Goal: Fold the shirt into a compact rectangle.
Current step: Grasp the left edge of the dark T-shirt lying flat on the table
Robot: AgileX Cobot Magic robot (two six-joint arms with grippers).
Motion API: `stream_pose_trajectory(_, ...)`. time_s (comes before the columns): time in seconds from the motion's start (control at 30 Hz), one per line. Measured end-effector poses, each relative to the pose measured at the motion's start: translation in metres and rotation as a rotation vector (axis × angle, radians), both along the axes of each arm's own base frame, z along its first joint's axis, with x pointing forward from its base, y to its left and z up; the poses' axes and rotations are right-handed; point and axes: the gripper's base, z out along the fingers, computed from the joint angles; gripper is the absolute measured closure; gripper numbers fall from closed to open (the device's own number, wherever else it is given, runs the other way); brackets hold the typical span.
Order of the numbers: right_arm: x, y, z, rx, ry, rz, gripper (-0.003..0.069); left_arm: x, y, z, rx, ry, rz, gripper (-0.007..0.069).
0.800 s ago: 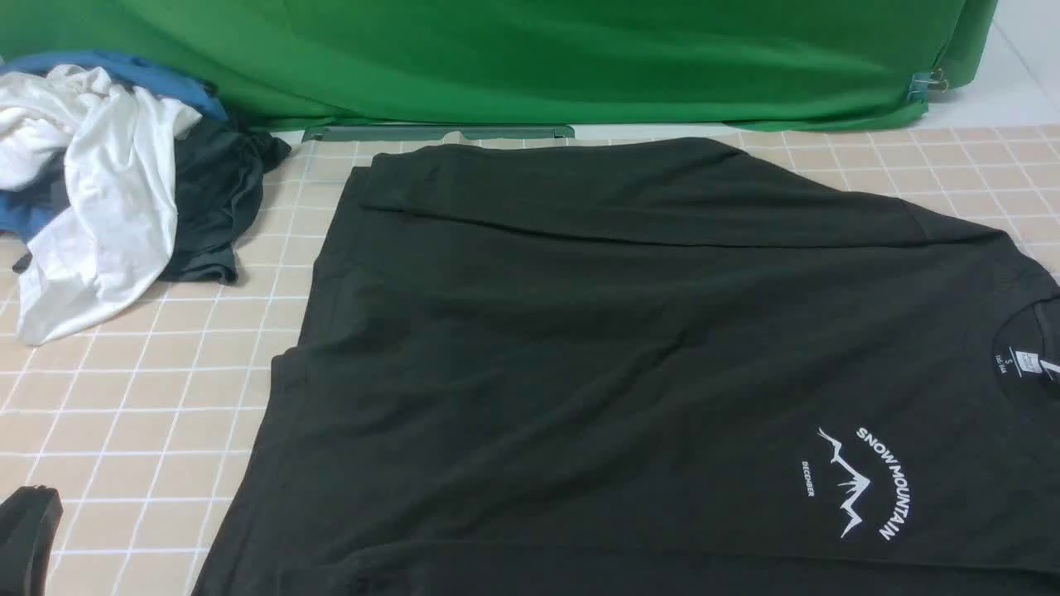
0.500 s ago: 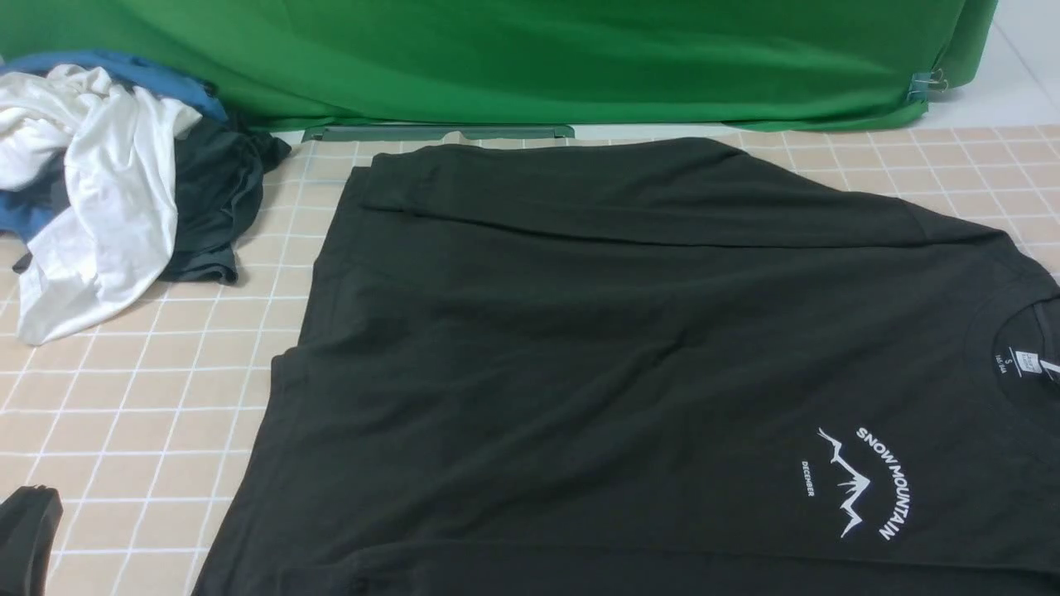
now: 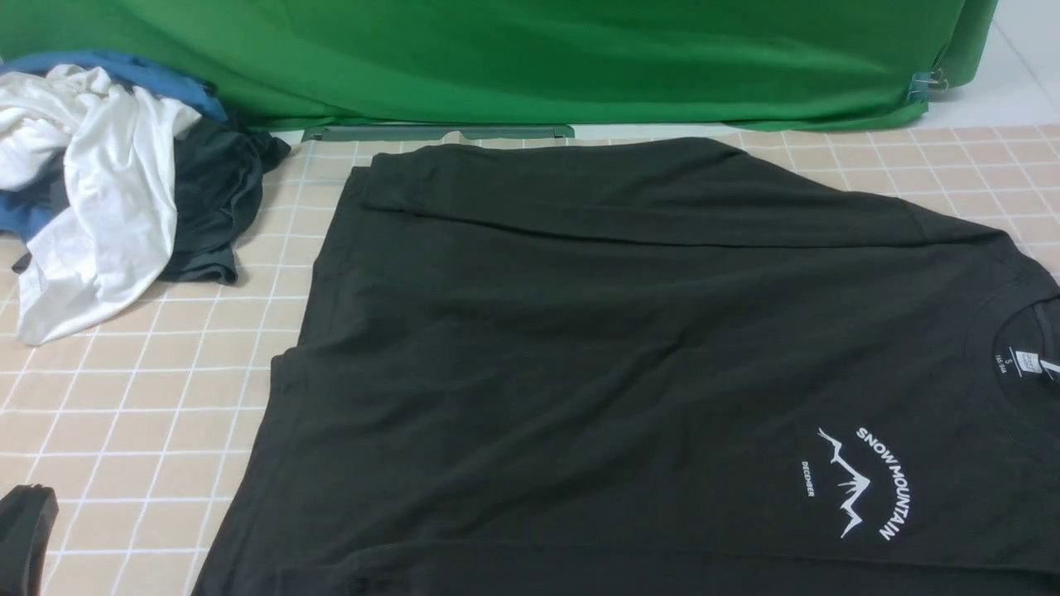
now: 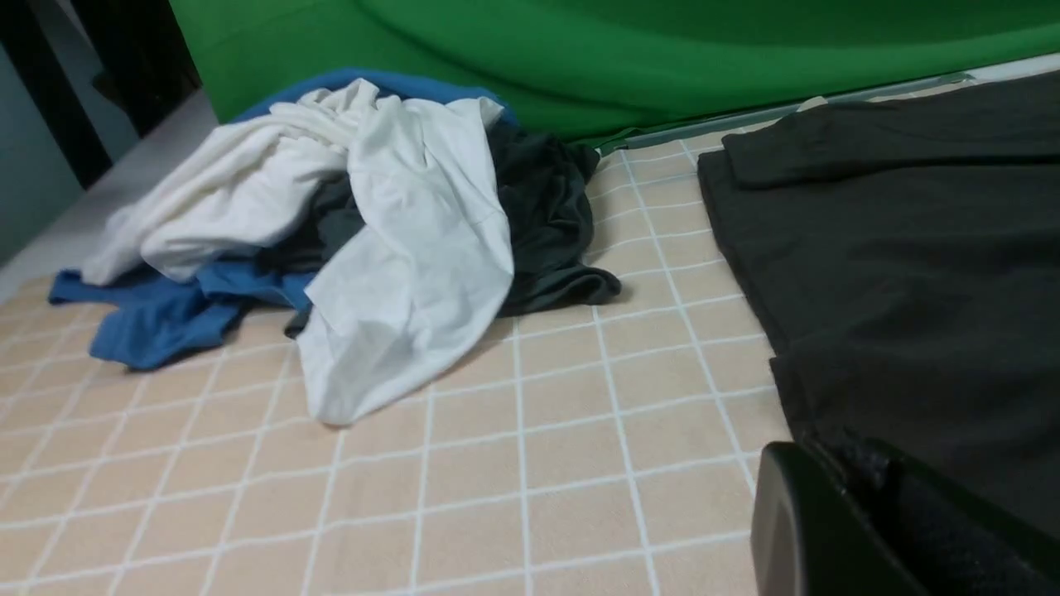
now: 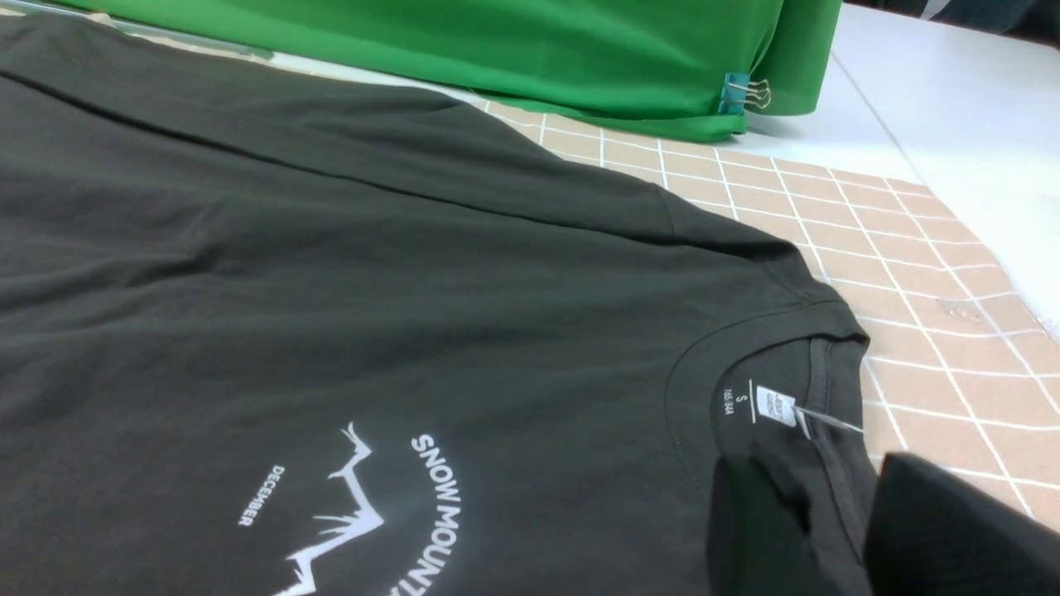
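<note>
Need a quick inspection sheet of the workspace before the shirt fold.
Surface: tan gridded mat, flat.
Job's things: black shirt spread out, print up, far side folded in.
Clutter: pile of clothes, white, blue and dark, far left, apart from the shirt.
Hands: left hand at near left, jaws shut; right hand open at the collar.
Cables: nothing seen.
Surroundings: green cloth behind, held by a clip.
</note>
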Motion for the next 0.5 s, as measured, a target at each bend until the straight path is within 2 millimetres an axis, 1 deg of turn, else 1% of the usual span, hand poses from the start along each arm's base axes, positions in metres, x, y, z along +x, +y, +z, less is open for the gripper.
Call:
stream_pose_trajectory(0.07,0.000,0.000,0.000,0.000,0.000,0.000,0.0412,0.000,0.000,0.003,-0.032,-0.035,0.003,0.0605)
stream_pose_trajectory(0.1,0.000,0.000,0.000,0.000,0.000,0.000,0.0412,0.001,-0.001,0.005,-0.090,-0.052,0.005,0.0605)
stream_pose_trajectory(0.17,0.000,0.000,0.000,0.000,0.000,0.000,0.0412,0.001,-0.001,0.009,-0.246,-0.099,0.011,0.0605)
stream_pose_trajectory(0.2,0.000,0.000,0.000,0.000,0.000,0.000,0.0412,0.001,-0.001,0.012,-0.365,-0.137,0.018,0.0605)
stream_pose_trajectory(0.23,0.000,0.000,0.000,0.000,0.000,0.000,0.0412,0.001,-0.001,0.015,-0.447,-0.164,0.024,0.0605)
stream_pose_trajectory(0.37,0.000,0.000,0.000,-0.006,0.000,0.000,0.0412,0.000,0.004,0.024,-0.617,-0.276,0.051,0.0605)
stream_pose_trajectory(0.5,0.000,0.000,0.000,-0.075,0.000,0.010,0.0412,-0.002,0.011,0.035,-0.773,-0.426,0.073,0.0605)
